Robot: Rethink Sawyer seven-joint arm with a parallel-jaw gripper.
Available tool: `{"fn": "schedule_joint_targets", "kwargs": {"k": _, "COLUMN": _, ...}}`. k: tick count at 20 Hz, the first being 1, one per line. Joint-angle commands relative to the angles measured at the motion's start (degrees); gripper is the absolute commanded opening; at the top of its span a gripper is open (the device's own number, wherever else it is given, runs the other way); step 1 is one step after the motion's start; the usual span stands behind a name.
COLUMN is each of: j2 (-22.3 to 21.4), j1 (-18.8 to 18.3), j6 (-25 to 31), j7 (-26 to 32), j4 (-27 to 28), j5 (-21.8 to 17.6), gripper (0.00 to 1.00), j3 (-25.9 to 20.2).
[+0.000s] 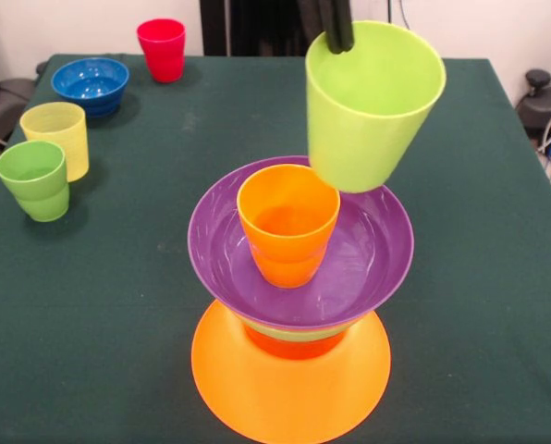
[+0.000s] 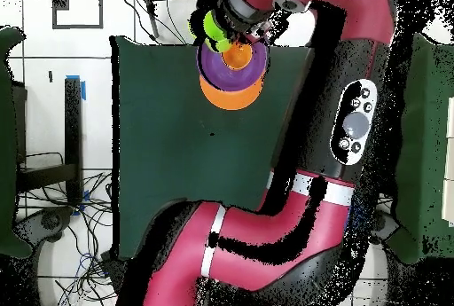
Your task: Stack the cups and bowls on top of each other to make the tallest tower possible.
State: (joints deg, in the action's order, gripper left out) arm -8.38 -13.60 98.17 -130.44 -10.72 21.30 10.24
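The tower stands at the near middle of the table. A very large orange bowl lies upside down as its base, then a red-orange bowl, a green bowl's rim and a purple bowl open side up. An orange cup stands upright in the purple bowl. My gripper is shut on the rim of a lime green cup, held tilted above and just right of the orange cup. In the overhead view the lime cup hangs beside the tower.
On the dark green table, at the far left, stand a blue bowl, a red cup, a pale yellow cup and a green cup. Cables and equipment lie beyond the table's right edge.
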Motion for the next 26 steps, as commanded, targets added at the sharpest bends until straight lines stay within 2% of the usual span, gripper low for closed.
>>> {"fn": "schedule_joint_targets", "kwargs": {"k": 1, "j2": 2.0, "j1": -1.1, "j6": 6.7, "j7": 13.6, "j4": 0.1, "j5": 1.4, "gripper": 0.00, "j3": -0.9}}
{"fn": "schedule_joint_targets", "kwargs": {"k": 14, "j2": 4.4, "j1": -2.1, "j6": 7.1, "j7": 15.7, "j4": 2.0, "j5": 9.0, "gripper": 0.00, "j3": 5.9}}
{"fn": "schedule_joint_targets", "kwargs": {"k": 20, "j2": 7.0, "j1": -2.8, "j6": 6.6, "j7": 17.4, "j4": 3.5, "j5": 15.8, "gripper": 0.00, "j3": 12.3}}
{"fn": "schedule_joint_targets", "kwargs": {"k": 26, "j2": 10.2, "j1": -4.1, "j6": 5.7, "j7": 20.2, "j4": 5.3, "j5": 24.7, "gripper": 0.00, "j3": 21.8}}
